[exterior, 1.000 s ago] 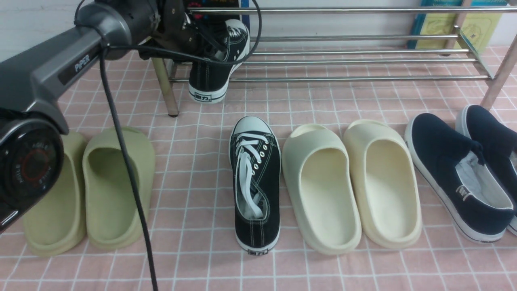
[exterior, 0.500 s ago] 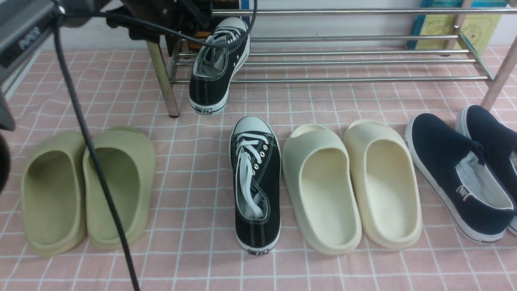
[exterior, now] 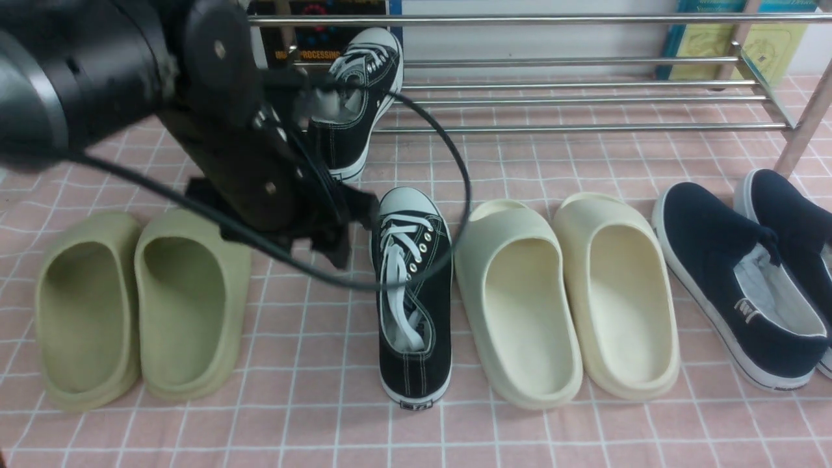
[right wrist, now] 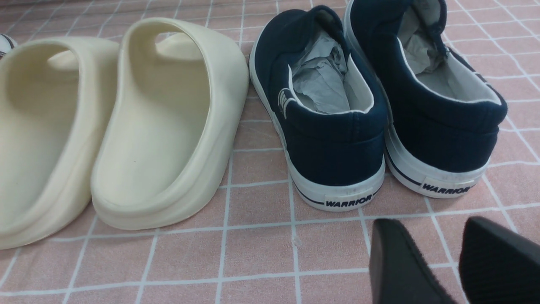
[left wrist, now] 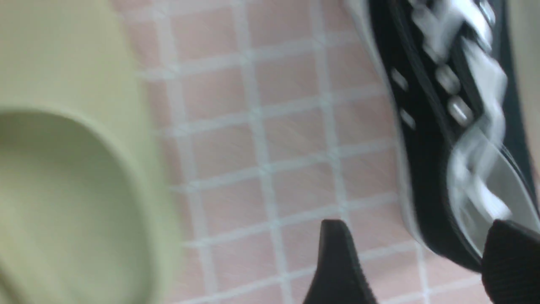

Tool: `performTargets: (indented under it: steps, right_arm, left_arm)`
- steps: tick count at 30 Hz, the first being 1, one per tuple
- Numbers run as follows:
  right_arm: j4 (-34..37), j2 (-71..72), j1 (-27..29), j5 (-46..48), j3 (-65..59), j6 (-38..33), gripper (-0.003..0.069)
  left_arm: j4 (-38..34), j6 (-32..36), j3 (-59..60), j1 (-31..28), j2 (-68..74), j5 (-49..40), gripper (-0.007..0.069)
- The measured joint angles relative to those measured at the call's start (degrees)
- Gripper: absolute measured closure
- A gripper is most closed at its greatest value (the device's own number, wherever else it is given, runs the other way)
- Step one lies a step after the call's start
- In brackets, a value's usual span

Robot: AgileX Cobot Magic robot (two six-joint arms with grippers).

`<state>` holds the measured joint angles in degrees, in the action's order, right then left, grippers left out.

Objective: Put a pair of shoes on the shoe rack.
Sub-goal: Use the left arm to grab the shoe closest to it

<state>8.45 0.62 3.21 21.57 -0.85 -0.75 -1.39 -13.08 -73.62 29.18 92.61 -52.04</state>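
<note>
One black sneaker (exterior: 348,140) of the pair of shoes lies at the left end of the steel shoe rack (exterior: 552,127), toe toward the back, heel over the front bar. The other sneaker (exterior: 416,325) stands on the pink checked floor in front of the rack, toe toward it. My left gripper (exterior: 348,227) hangs low just left of this sneaker's toe, open and holding nothing. In the left wrist view the gripper (left wrist: 415,226) has floor between its fingers and the laced sneaker (left wrist: 430,139) beside one finger. My right gripper (right wrist: 434,228) is open over bare floor.
Two olive slides (exterior: 136,299) lie left of the floor sneaker, close to my left arm. Two cream slides (exterior: 565,299) lie right of it. Two navy slip-ons (right wrist: 333,139) stand just ahead of my right gripper. Books (exterior: 767,39) lean behind the rack's right end.
My left gripper opened and let go of the sneaker on the rack. The arm then swung back and down to the floor sneaker's toe. The racked sneaker settled with its heel lower.
</note>
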Motion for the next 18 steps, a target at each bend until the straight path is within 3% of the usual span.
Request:
performTargets:
  steps: [5, 13, 18]
  right_arm:
    - [0.0, 0.0, 0.0, 0.0, 0.0, 0.0, 0.042]
    - [0.0, 0.0, 0.0, 0.0, 0.0, 0.0, 0.042]
    - [0.0, 0.0, 0.0, 0.0, 0.0, 0.0, 0.042]
  left_arm:
    - [-0.2, -4.2, 5.2, 5.4, 1.8, 5.9, 0.016]
    - [0.3, -7.2, 5.4, 5.9, 6.9, 10.7, 0.0177]
    - [2.1, -10.7, 5.4, 5.9, 10.0, 12.8, 0.032]
